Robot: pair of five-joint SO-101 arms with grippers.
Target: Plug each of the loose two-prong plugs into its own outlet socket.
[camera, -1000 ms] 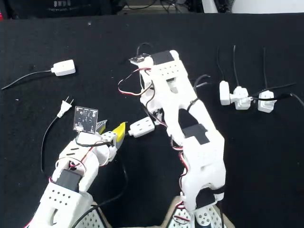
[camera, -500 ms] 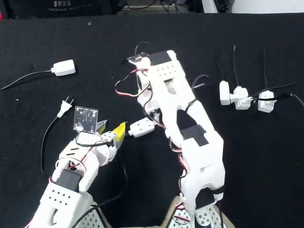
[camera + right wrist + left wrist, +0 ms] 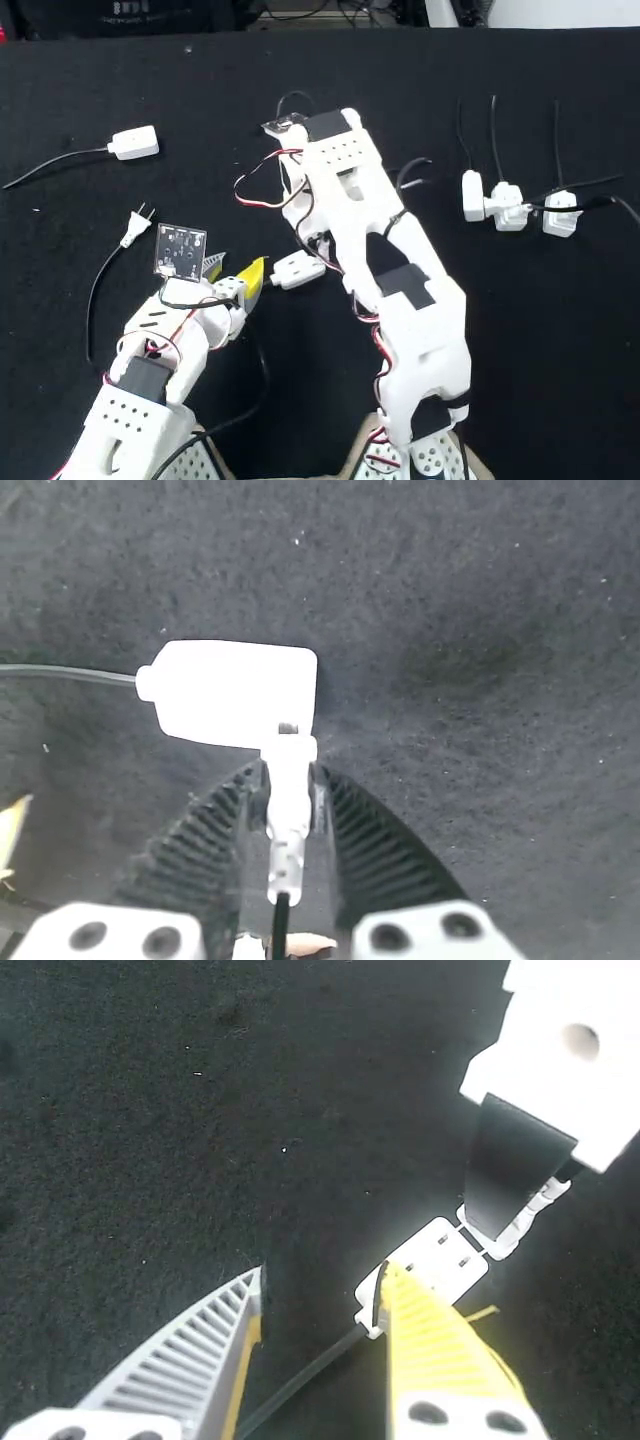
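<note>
The right claw [image 3: 290,780] was clamped on a white plug [image 3: 288,800], one finger on each side. The left claw [image 3: 322,1275] was wide apart. Its yellow finger [image 3: 430,1350] was right beside the socket [image 3: 440,1255], maybe touching it. In the high view they met near the middle of the frame, on the black table [image 3: 560,350].

The plug's nose touched the socket's side. I could not tell how far the prongs were in.

To do this well, I think the left claw should close on the socket so it cannot slide. Then the right claw should push straight, not tilted, until no gap shows.

A loose plug [image 3: 135,228] lay at the left of the frame. A spare socket [image 3: 133,143] lay in the upper left.
</note>
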